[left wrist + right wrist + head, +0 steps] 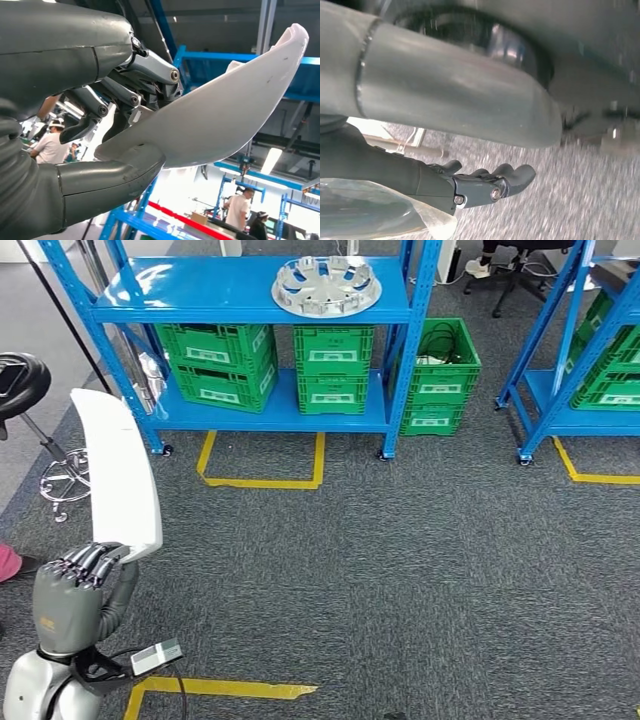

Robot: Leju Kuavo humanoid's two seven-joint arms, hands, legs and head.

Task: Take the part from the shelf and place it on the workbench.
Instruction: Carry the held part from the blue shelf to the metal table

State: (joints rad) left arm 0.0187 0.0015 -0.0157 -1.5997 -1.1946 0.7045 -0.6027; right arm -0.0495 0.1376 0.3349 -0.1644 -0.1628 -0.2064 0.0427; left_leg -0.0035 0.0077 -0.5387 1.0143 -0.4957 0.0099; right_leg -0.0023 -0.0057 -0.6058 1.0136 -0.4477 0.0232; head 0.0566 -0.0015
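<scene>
White part [117, 470] gripped by left hand [75, 595], lower end hidden behind fingers [90, 560]

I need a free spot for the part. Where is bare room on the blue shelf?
The top board is bare left of the silver wheel cover. The lower board is crowded with green plastic crates, with only a narrow gap between them.

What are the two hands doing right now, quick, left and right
Left hand: holding the white curved part, fingers and thumb clamped on its lower end.
Right hand: holds nothing, fingers loosely extended and apart, open.
</scene>
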